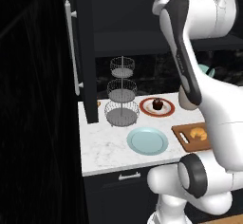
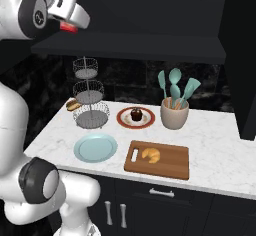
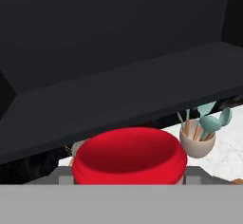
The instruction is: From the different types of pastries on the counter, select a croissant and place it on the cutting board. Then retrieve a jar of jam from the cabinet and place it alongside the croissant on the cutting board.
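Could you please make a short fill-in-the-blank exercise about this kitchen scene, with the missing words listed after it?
1. The croissant lies on the ____ board.
2. The chocolate pastry sits on a plate with a ____ rim.
3. The light-blue plate holds ____.
4. The lid of the jar close before the hand camera is ____.

Missing words: cutting; red; nothing; red

Left base view sits behind the arm, looking forward and down past the open cabinet door point(image 1: 76, 52) onto the counter point(image 1: 107, 147). Right base view looks down from the other side, a bit wider, over the same counter point(image 2: 215, 145). Both share the cutting board point(image 1: 187, 137) point(image 2: 170, 165), the light-blue plate point(image 1: 147, 141) point(image 2: 95, 147) and the wire stand point(image 1: 122, 92) point(image 2: 89, 95). Hand view is up high and very close, a red lid point(image 3: 129, 155) big at its bottom, facing the cabinet shelf point(image 3: 118, 99), with the utensil crock point(image 3: 197, 142) far below.
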Available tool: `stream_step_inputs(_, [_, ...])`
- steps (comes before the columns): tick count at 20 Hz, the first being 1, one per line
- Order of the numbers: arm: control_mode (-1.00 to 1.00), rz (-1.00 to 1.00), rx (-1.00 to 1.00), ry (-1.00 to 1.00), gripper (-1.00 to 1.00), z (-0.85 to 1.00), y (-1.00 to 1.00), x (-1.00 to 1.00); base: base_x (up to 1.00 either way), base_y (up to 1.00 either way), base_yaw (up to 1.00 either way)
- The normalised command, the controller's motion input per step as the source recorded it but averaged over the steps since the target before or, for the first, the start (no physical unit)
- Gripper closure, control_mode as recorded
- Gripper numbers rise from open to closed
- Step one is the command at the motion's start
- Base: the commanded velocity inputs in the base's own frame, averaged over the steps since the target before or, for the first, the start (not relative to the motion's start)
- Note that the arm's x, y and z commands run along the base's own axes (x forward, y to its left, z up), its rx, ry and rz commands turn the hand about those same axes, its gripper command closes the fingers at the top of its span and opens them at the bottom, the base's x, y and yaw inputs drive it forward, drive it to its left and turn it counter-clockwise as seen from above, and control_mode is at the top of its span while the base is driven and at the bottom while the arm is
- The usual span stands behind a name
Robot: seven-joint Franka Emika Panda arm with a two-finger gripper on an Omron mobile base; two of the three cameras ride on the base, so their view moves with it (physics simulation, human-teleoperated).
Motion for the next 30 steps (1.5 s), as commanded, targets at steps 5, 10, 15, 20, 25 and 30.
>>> stream_step_inputs(5, [-1.00, 0.00, 0.00, 0.09, 1.00, -0.02, -0.32, -0.56, 0.00, 0.00, 0.00])
stream_step_inputs(10, [-1.00, 0.01, 0.00, -0.02, 1.00, -0.10, -0.22, -0.92, 0.00, 0.00, 0.00])
stream_step_inputs(15, [-1.00, 0.00, -0.03, 0.02, 1.00, -0.32, 0.00, -0.35, 0.00, 0.00, 0.00])
stream_step_inputs(20, [-1.00, 0.00, -0.01, 0.01, 1.00, -0.50, 0.00, -0.60, 0.00, 0.00, 0.00])
stream_step_inputs(25, [-1.00, 0.00, 0.00, 0.00, 1.00, -0.35, -0.01, -0.82, 0.00, 0.00, 0.00])
stream_step_inputs(30, [-1.00, 0.00, 0.00, 0.00, 1.00, -0.36, -0.04, -0.59, 0.00, 0.00, 0.00])
